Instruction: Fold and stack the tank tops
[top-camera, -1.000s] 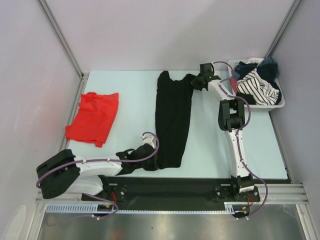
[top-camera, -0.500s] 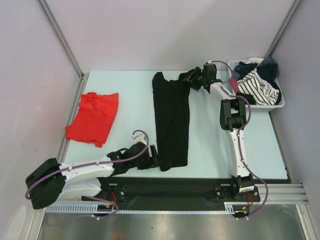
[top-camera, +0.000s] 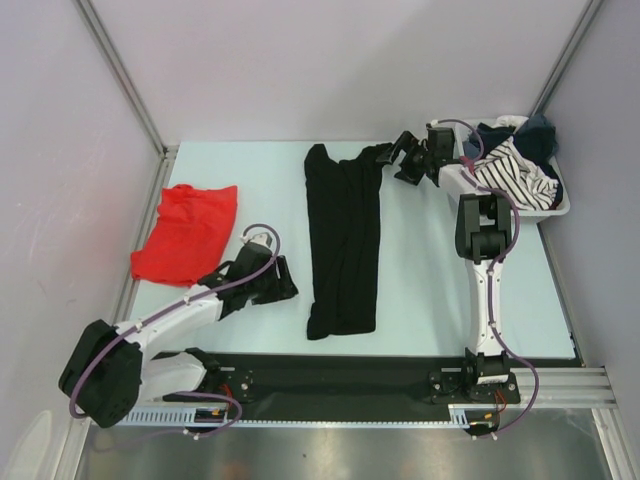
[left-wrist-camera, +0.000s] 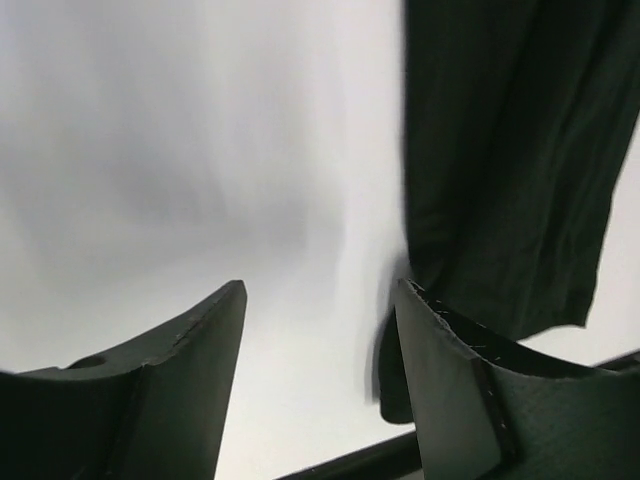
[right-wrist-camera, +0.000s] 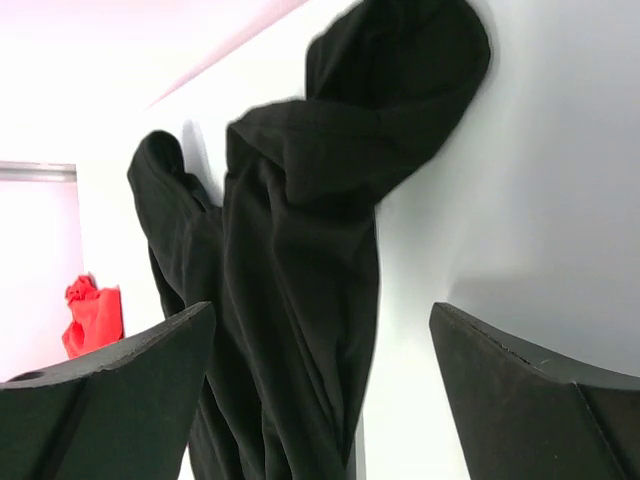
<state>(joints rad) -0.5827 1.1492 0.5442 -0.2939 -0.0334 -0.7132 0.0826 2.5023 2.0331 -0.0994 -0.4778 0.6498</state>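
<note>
Pale table, black tank top cropped in wrist views; left claw, right claw wide, empty.

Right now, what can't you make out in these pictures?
- Top view: what lies under the striped garment in the basket; the pile hides it.
- Left wrist view: the black tank top is blurred and cut off by the top and right edges.
- Right wrist view: the red tank top is too small and far off to show its folds.
</note>
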